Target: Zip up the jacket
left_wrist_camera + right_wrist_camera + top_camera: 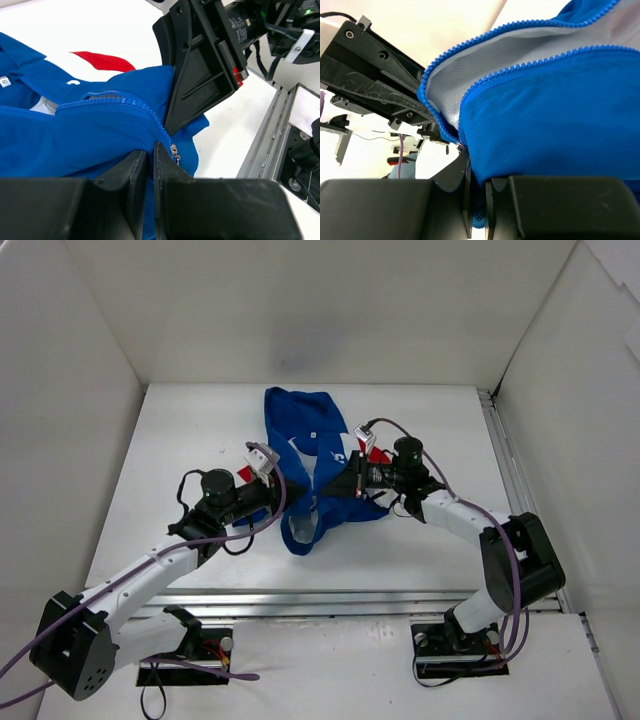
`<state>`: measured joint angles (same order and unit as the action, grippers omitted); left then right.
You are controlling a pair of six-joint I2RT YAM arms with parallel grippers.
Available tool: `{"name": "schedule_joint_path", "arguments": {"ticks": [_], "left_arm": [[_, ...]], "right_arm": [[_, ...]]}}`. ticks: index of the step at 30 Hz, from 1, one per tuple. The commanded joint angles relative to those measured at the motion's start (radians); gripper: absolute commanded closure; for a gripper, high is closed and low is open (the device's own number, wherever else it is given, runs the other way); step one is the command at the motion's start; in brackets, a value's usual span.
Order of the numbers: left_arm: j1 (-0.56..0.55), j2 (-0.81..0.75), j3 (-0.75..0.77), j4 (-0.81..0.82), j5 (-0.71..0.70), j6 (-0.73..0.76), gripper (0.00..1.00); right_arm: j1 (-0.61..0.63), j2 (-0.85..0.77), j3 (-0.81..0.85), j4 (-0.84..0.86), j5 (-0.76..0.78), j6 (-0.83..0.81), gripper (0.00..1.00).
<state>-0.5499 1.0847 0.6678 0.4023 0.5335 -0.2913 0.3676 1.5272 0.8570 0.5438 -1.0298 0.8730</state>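
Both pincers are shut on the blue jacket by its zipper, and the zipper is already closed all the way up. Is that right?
No. The zipper is open: the right wrist view shows its two rows of teeth apart, with white lining between them. The left pincer and right pincer are indeed shut on the jacket by its zipper.

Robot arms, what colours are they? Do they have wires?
The left arm and right arm are white tubes with chunky black joints. A purple cable loops along each. The left gripper and right gripper are black, with two flat fingers.
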Motion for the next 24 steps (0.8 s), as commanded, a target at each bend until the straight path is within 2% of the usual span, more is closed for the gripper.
{"name": "schedule_joint_path", "arguments": {"ticks": [1, 9, 24], "left_arm": [[-0.008, 0.015, 0.067, -0.019, 0.014, 0.043, 0.96], [-0.008, 0.061, 0.116, -0.066, 0.052, 0.047, 0.96], [-0.008, 0.023, 0.176, -0.178, 0.056, 0.095, 0.96]], "right_arm": [[0.01, -0.071, 0.005, 0.094, -0.003, 0.004, 1.0], [0.011, -0.087, -0.003, 0.094, -0.013, -0.034, 1.0], [0.016, -0.058, -0.006, 0.044, 0.004, -0.065, 1.0]]}}
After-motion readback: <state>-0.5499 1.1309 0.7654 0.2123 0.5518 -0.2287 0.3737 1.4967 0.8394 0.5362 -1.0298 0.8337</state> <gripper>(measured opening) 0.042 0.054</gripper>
